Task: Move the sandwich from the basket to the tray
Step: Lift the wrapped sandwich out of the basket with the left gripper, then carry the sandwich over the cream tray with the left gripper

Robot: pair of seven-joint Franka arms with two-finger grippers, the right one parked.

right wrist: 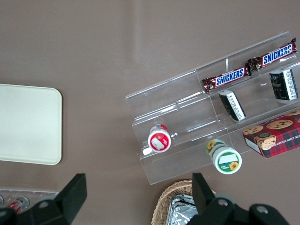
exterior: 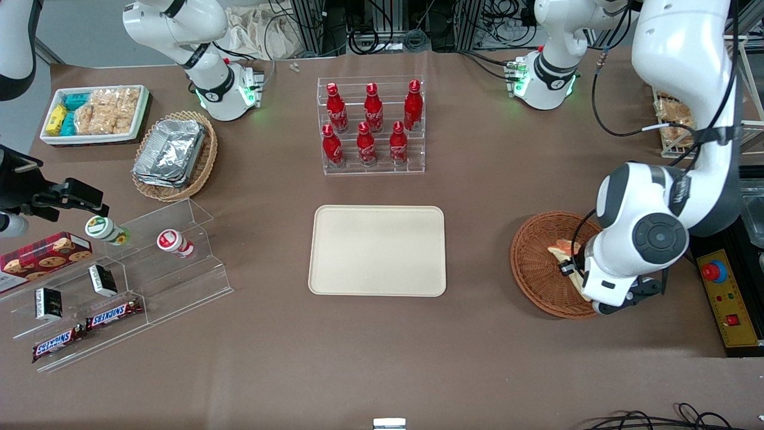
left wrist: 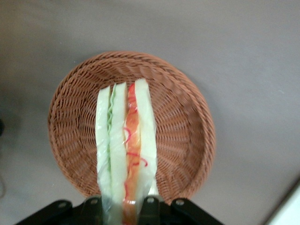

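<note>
The clear-wrapped triangular sandwich (left wrist: 125,150) of pale white bread, with a green layer and a red-orange layer showing along its cut edge, is over the round, shallow, reddish-brown woven wicker basket (left wrist: 187,140). In the left wrist view its near end sits between the black fingers (left wrist: 149,208) of the left arm's gripper (left wrist: 124,206), which are closed against the bread on both sides, so the jaws are nearly together with only the wedge's thickness between them. Whether the sandwich touches the basket floor or hangs above it cannot be told.

In the front view only a small pale and orange corner of the sandwich (exterior: 561,248) shows over the basket (exterior: 537,263), the rest hidden under the white wrist of the working arm; the gripper (exterior: 576,272) itself is mostly covered there.

The flat cream-beige rectangular tray (exterior: 378,251) with rounded corners lies on the brown table (exterior: 382,358), well apart from the basket toward the parked arm's end, with nothing on it. Farther from the front camera than the tray stands a clear acrylic stepped rack (exterior: 373,167) holding six red bottles (exterior: 365,144). Toward the parked arm's end lie a lighter tan wicker basket with foil containers (exterior: 173,154), a white bin of snack packets (exterior: 95,113) and a clear stepped display (exterior: 149,280) carrying Snickers bars (exterior: 113,313).
</note>
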